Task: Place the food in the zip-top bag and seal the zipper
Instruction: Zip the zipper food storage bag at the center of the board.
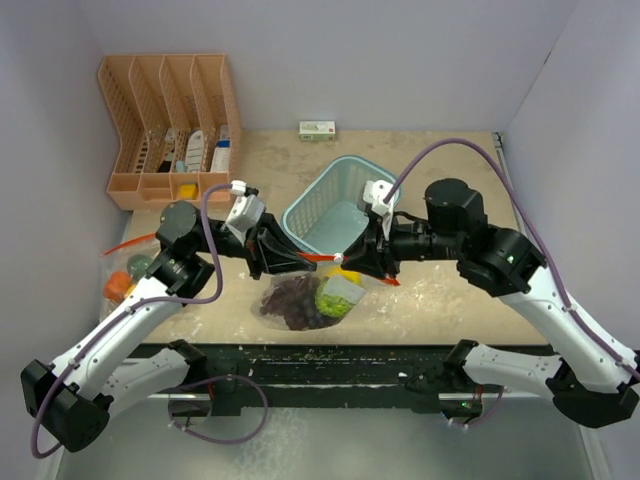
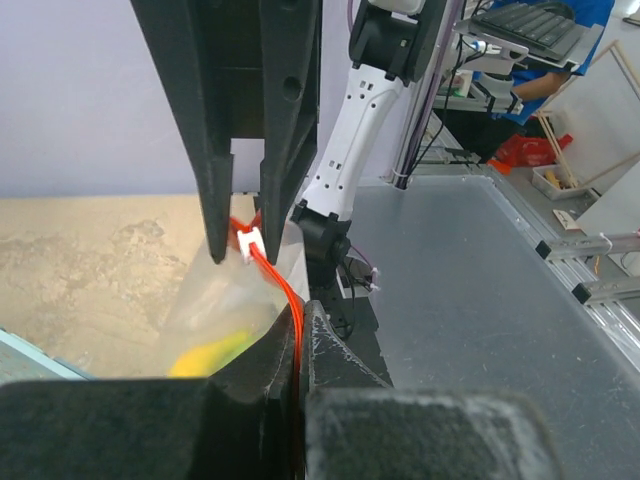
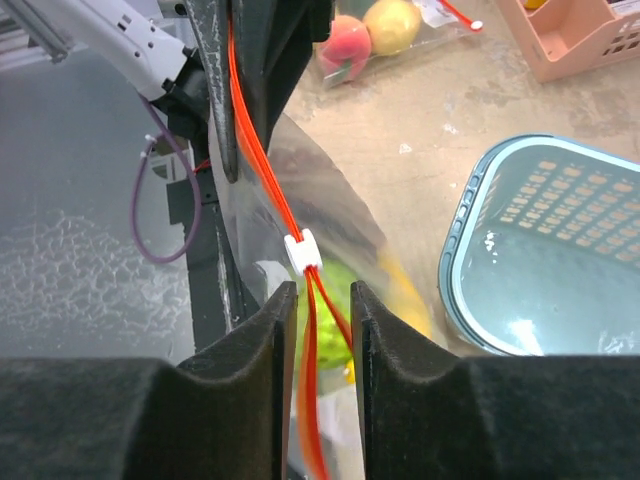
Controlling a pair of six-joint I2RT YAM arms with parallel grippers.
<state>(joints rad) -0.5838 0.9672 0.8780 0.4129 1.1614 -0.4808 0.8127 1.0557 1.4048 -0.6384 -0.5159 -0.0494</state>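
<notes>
Two arms hold the zip-top bag (image 1: pixel 312 292) by its mouth high above the counter (image 1: pixel 440 170). The left hand (image 1: pixel 293 258) is clamped tight on one end of the zipper (image 1: pixel 322 258), and in its wrist view the orange-red strip runs out from between its pressed fingers (image 2: pixel 270 370). The right hand (image 1: pixel 354 263) straddles the strip toward the other end. Its fingers (image 3: pixel 275 345) stand narrowly apart with both tracks passing through the gap, and no firm pinch can be seen. The white slider (image 3: pixel 302 250) sits on the strip between the two hands, just beyond the right hand's fingertips. Behind the slider the tracks run joined toward the left hand, while ahead of it they splay apart. The bag sags below the strip and contains a dark red grape bunch (image 1: pixel 288 300), a green-yellow piece (image 1: pixel 338 296) and a yellow fruit (image 2: pixel 210 352). A light blue basket (image 1: pixel 318 192) lies just behind the bag. A peach-like fruit (image 3: pixel 345 45) and a yellow round fruit (image 3: pixel 392 22) rest in a second clear bag (image 1: pixel 118 262) at the counter's left edge, near an orange rack (image 1: pixel 170 125). A small white-green box (image 1: pixel 318 128) lies by the back wall.
</notes>
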